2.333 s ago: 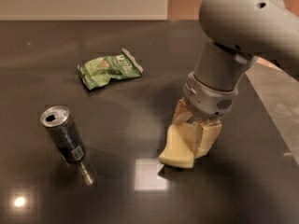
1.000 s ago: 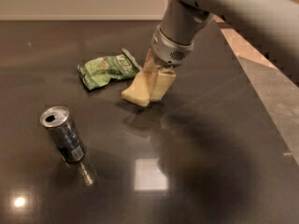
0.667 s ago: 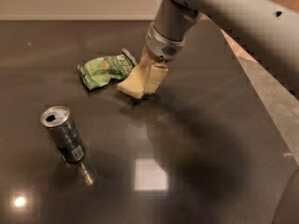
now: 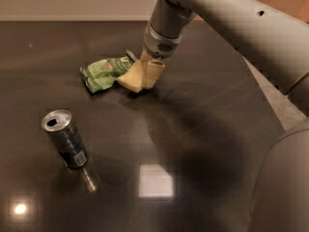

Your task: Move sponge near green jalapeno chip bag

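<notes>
The sponge (image 4: 129,79), upper centre of frame, slants with its low end pointing left, just beside the green jalapeno chip bag (image 4: 102,73). You see the gripper (image 4: 147,75) letting go of its right end. Count: one sponge, one bag, one can (image 4: 65,139).

On my feed the gripper (image 4: 149,71) is toward the back of the table (image 4: 203,144), letting go of the sponge (image 4: 129,79). The sponge sits just right of the green jalapeno chip bag (image 4: 101,74), touching its edge. The can (image 4: 65,139) stands upright front-left, well apart from both.
</notes>
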Tool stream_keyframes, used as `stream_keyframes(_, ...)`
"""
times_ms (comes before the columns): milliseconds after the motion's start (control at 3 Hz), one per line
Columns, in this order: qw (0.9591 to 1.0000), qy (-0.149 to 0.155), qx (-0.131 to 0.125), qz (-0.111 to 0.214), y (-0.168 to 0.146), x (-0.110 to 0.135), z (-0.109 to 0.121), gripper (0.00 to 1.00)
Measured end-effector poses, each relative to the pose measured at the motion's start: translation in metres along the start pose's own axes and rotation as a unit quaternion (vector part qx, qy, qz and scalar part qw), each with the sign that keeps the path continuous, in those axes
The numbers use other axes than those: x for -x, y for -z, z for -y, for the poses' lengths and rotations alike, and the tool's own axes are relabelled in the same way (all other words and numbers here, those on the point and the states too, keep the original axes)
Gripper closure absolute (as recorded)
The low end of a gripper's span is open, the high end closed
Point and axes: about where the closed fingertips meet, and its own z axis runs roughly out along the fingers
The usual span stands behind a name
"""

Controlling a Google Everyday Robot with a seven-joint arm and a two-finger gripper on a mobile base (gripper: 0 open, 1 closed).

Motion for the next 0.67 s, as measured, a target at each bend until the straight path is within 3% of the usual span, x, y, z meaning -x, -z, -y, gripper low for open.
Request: stream_keyframes(667, 1.0, 0.001, 0.002, 0.0, -0.0034, 0.001, -0.0005, 0.13)
